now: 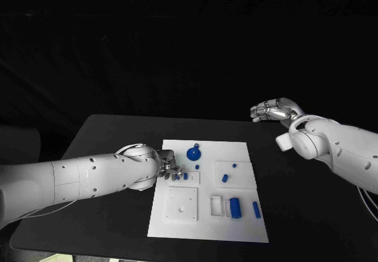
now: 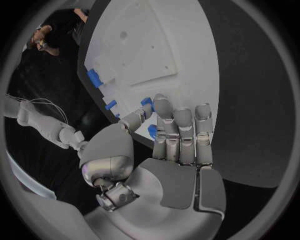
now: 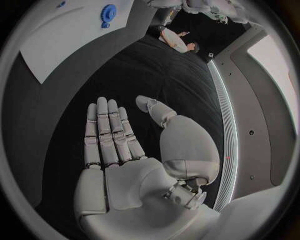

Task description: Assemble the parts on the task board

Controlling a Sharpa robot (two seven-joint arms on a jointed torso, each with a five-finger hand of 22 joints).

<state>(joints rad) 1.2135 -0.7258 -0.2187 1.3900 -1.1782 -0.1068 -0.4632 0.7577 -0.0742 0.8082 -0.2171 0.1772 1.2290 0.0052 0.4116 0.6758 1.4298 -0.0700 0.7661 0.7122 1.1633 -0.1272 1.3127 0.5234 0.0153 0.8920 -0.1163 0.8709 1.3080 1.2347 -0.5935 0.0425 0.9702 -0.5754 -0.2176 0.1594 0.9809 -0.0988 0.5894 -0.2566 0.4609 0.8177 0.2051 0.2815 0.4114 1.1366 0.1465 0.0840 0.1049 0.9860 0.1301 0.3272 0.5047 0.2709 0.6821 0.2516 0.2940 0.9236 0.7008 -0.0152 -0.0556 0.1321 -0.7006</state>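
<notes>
The white task board (image 1: 208, 191) lies in the middle of the table. On it are a round blue part (image 1: 194, 154), small blue parts (image 1: 224, 177), a blue cylinder (image 1: 235, 207) and a blue peg (image 1: 257, 209). My left hand (image 1: 167, 166) is over the board's left edge, beside two small blue parts (image 1: 183, 176). In the left wrist view its fingers (image 2: 181, 130) are stretched over the board (image 2: 150, 40); a small blue part (image 2: 146, 101) lies just off the thumb and fingertips, another (image 2: 152, 131) under them. My right hand (image 1: 274, 111) is raised at the back right, its palm (image 3: 119, 165) flat and bare.
A square white block (image 1: 181, 204) and a narrow slot piece (image 1: 216, 205) sit on the board's near half. Black table surface (image 1: 307, 207) surrounds the board. The right wrist view shows the board's corner (image 3: 62, 35) and the round blue part (image 3: 108, 11) far from that hand.
</notes>
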